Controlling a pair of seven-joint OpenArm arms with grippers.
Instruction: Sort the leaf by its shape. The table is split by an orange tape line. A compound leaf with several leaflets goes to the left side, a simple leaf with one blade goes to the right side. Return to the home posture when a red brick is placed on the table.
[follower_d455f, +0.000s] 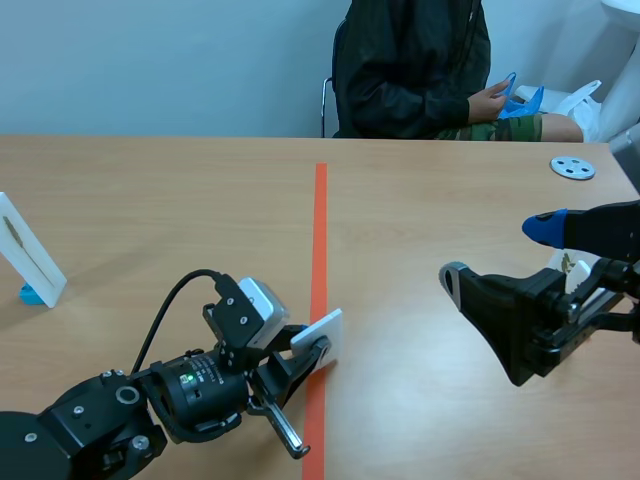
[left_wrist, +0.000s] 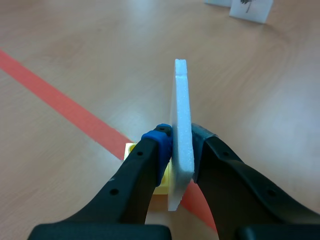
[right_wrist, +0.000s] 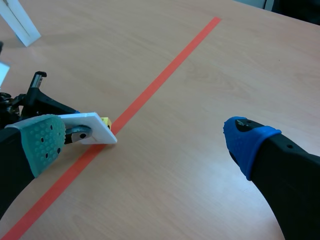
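**Scene view: left arm pinches a white card over the tape line**

Scene view, read as a clock face: the left end effector sits low at about 6 to 7 o'clock, pressed shut on a white card, which lies right on the orange tape line splitting the tabletop. The card leans over rather than standing upright. In the left wrist view it shows edge-on, squeezed between the two pads. A small yellow base sits at its lower end, over the tape. The card's printed face is turned from every camera, so its leaf shape cannot be told.

The right end effector hangs at about 4 o'clock, well apart from the card, with its fingers spread wide and nothing between them. The right wrist view shows one grey-green and one blue pad far apart.

At 9 o'clock another white card stands on a blue base, bearing a narrow dark leaf mark. A grey round disc lies at 2 o'clock. A person sits beyond the far edge at about 12 to 1 o'clock.
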